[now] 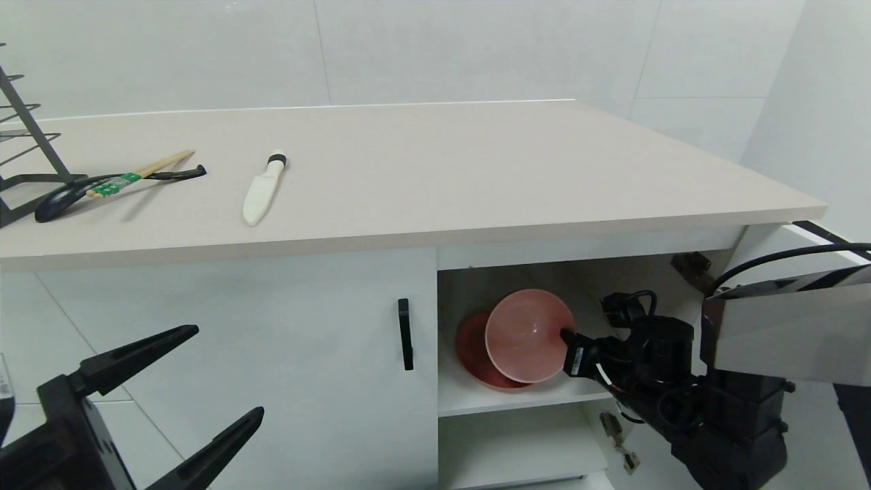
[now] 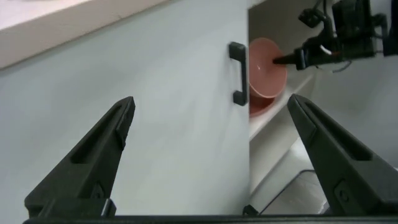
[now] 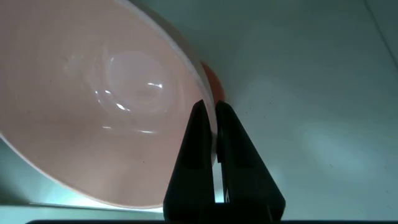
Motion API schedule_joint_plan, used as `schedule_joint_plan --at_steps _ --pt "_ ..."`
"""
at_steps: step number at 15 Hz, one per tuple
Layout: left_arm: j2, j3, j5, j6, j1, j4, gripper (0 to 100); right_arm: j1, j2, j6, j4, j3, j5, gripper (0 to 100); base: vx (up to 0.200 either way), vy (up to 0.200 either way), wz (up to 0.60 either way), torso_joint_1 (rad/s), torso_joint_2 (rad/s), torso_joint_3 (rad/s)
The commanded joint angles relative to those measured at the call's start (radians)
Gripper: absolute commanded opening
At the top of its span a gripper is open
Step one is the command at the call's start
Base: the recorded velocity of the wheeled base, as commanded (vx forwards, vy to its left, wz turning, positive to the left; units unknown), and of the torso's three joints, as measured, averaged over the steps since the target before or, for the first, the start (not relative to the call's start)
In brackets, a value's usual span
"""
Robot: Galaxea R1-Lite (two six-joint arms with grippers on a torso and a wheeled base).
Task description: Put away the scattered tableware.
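The pink bowl is in the lower middle-right of the head view, inside the open compartment of the white cabinet, above its upper shelf. It is tilted on its edge, so that its hollow side faces outward. Whether its lower rim touches the shelf I cannot tell. Just behind it, partly covered by it, there is a darker red dish on the same shelf. The right gripper comes from the lower right and has the bowl's rim pinched between its two fingers, which are almost closed with only the thin rim between them. Left of the compartment is the closed cabinet door with a black handle. The left gripper is at the lower left of the frame, in front of this door, spread wide and holding nothing. On the beige countertop above, toward the upper left, lie a cream-coloured knife, a black spoon with chopsticks across it, and, at the left edge, a black wire rack.
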Motion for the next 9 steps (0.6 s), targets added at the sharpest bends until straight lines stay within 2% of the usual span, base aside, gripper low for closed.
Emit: schedule_joint_plan --at_steps 1,3,9 --pt "0.005 -0.009 0.000 -0.013 0.017 0.000 100 0.007 0.037 -0.001 -0.001 -0.033 0.002 0 0.000 0.000 0.00 0.000 0.00 0.000" --pt "0.006 -0.010 -0.001 -0.032 0.017 0.000 100 0.021 0.045 -0.001 -0.001 -0.036 0.002 0 0.000 0.000 0.00 0.000 0.00 0.000" --pt "0.006 -0.009 -0.001 -0.032 0.017 0.001 100 0.044 0.079 -0.006 -0.001 -0.068 -0.006 0 0.000 0.000 0.00 0.000 0.00 0.000"
